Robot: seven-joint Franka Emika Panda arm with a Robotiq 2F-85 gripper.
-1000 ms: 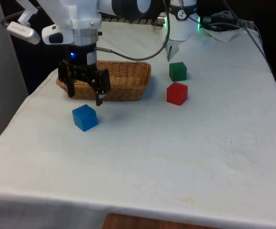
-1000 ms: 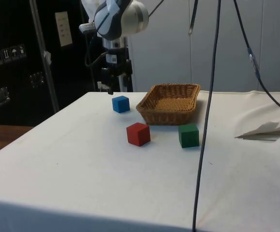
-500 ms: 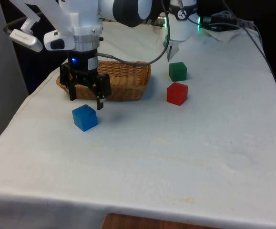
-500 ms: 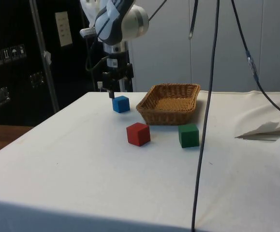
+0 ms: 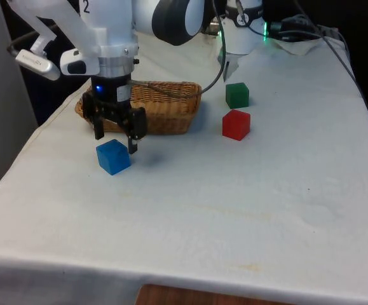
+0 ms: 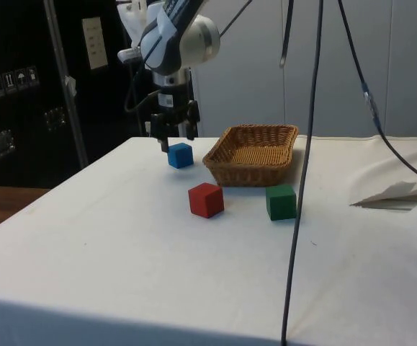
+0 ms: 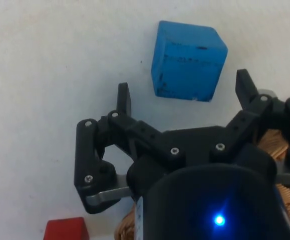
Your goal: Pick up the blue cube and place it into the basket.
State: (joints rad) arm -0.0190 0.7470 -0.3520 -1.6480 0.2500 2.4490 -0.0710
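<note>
The black two-finger gripper [image 5: 114,142] hangs with its fingers spread apart, holding nothing. The small blue cube [image 5: 113,156] rests on the white cloth just below and slightly ahead of the fingertips, untouched. The shallow woven wicker basket [image 5: 147,107] sits directly behind the gripper.

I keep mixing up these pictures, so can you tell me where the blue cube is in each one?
Front view: the blue cube sits on the white cloth near the front view's left, just below the open gripper.
Side view: it sits beside the wicker basket, under the gripper.
Wrist view: it lies just beyond the fingertips.
Shared landmark: the basket, close to the cube in every view.
</note>
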